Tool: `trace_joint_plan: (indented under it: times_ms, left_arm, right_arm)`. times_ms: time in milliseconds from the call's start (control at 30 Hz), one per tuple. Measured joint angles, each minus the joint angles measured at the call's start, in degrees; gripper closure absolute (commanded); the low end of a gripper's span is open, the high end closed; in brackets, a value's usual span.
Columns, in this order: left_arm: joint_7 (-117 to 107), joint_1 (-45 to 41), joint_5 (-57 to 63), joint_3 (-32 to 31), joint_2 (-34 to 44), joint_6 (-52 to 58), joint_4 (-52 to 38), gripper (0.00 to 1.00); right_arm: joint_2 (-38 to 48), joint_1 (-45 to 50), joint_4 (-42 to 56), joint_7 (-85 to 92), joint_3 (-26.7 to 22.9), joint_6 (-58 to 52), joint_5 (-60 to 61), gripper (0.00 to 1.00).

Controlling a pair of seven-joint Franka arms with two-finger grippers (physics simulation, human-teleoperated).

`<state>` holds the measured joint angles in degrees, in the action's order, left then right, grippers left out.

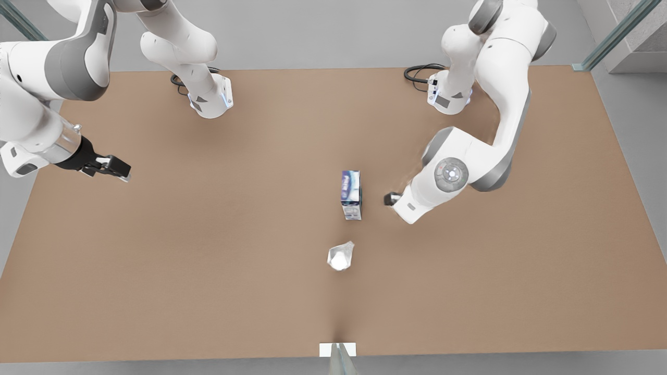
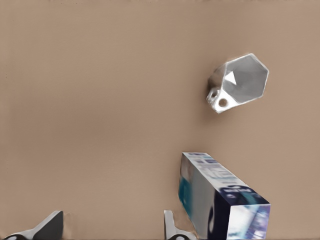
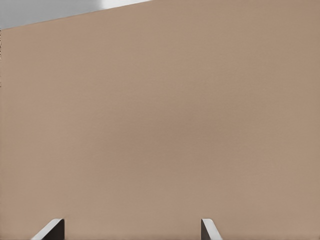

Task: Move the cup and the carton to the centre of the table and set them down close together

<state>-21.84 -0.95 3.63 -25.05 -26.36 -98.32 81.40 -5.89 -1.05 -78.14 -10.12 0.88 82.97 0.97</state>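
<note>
A: The carton (image 1: 351, 195) is printed blue, purple and white, teal on one side.
B: The cup (image 1: 340, 256) is silvery-grey, pale inside; the counter (image 1: 208, 250) plain tan-brown.

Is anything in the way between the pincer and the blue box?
Nothing visible. The left pincer sits open right beside the carton, bare table between them. The cup stands apart.

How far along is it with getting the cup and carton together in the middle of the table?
Looks nearly done: the carton stands upright and the cup sits near it, apart, both free around the middle of the table. The left gripper, open, is beside the carton, holding nothing. The right gripper waits open, far at the front view's left. Possibly left: closing the gap.
</note>
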Motion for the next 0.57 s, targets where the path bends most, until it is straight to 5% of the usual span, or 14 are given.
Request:
trace_joint_plan:
  times_ms: [133,233,567]
  left_arm:
    - [12.6,7.5,3.7,1.0,4.9,7.2,-4.4,0.0]
    - [12.9,1.5,5.2,10.3,12.9,7.3,-2.1,0.0]
    - [12.6,1.2,4.3,10.6,14.0,7.7,-1.1,0.0]
  right_arm:
    - [0.2,-0.3,0.0,0.8,0.0,-0.4,-0.4,0.0]
    - [0.2,-0.2,0.3,15.2,0.1,-1.4,-2.7,0.0]
    - [0.1,-0.1,0.3,15.1,0.0,-1.8,-2.1,0.0]
